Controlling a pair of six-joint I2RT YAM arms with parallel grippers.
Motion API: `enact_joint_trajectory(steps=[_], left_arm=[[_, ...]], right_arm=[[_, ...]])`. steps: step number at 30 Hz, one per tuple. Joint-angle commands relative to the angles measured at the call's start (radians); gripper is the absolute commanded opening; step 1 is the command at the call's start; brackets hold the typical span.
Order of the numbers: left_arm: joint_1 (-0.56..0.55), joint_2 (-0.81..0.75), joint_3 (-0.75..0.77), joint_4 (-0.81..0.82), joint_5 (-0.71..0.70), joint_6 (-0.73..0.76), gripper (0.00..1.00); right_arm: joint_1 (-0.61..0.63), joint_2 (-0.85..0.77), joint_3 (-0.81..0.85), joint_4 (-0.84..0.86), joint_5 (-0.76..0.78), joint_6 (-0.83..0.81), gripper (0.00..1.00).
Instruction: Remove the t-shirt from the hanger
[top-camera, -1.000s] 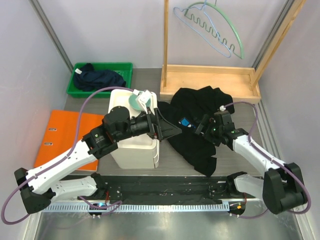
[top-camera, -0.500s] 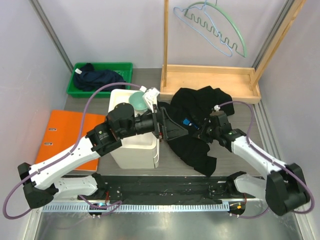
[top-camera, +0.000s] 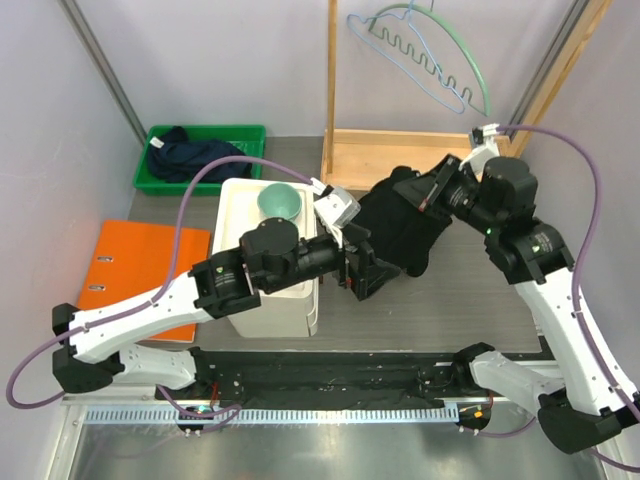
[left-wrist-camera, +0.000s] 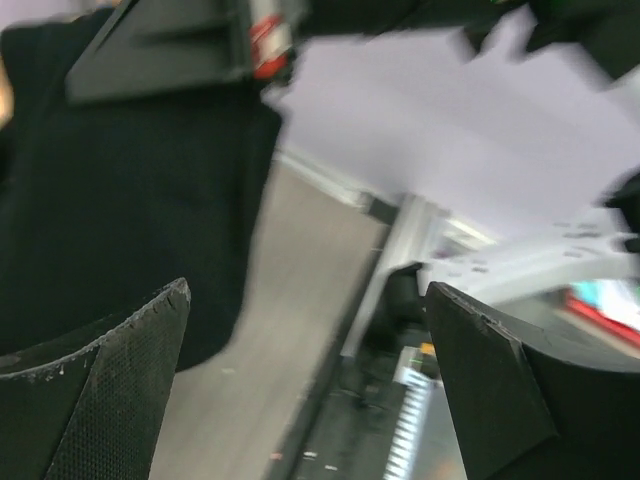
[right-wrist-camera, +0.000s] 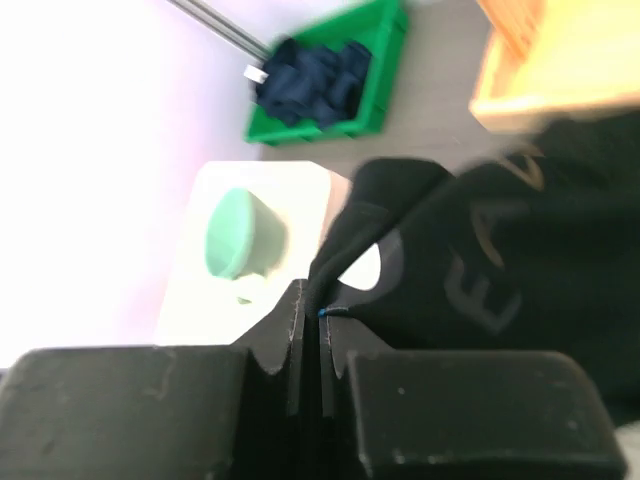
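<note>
Orange binder (top-camera: 135, 265) far L, green bin (top-camera: 250, 135) behind. White box (top-camera: 240, 205) w/ green bowl (top-camera: 280, 203). L gripper (left-wrist-camera: 308, 292) spread wide, just beside black t-shirt (top-camera: 405, 230). Shirt bunched, hanging from R gripper (right-wrist-camera: 308, 305), clamped on fabric, in front of wooden tray (top-camera: 400, 150); hangers (top-camera: 425, 65) well above.

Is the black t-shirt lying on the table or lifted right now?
Lifted: the t-shirt hangs bunched from the right gripper, shut on a fold. Hem contact with table unclear.
</note>
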Motion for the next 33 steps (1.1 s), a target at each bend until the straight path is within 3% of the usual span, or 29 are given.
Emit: enact_joint_trajectory(steps=[1,8,16,19,26,29,30,33], left_arm=[[-0.018,0.034,0.012,-0.002,-0.265,0.219,1.00],[-0.018,0.048,0.020,0.029,-0.397,0.254,1.00],[-0.018,0.029,0.048,-0.035,-0.448,0.241,1.00],[-0.017,-0.001,0.061,-0.058,-0.356,0.242,1.00],[-0.008,0.014,0.222,-0.287,-0.135,0.207,1.00],[0.035,0.028,0.276,-0.363,-0.003,0.150,1.00],[0.073,0.023,0.278,-0.362,0.122,0.133,1.00],[0.161,-0.015,0.229,-0.295,0.265,0.057,1.00]], right_arm=[[0.004,0.072,0.183,-0.024,-0.071,-0.005,0.01],[0.004,0.127,0.384,-0.043,-0.128,-0.002,0.01],[0.004,0.113,0.409,-0.053,-0.168,-0.014,0.01],[0.004,0.118,0.406,-0.051,-0.205,-0.019,0.01],[0.004,0.106,0.415,-0.048,-0.303,-0.106,0.01],[0.004,0.076,0.392,-0.051,-0.334,-0.168,0.01],[0.004,0.067,0.384,-0.050,-0.353,-0.180,0.01],[0.004,0.029,0.352,-0.048,-0.421,-0.235,0.01]])
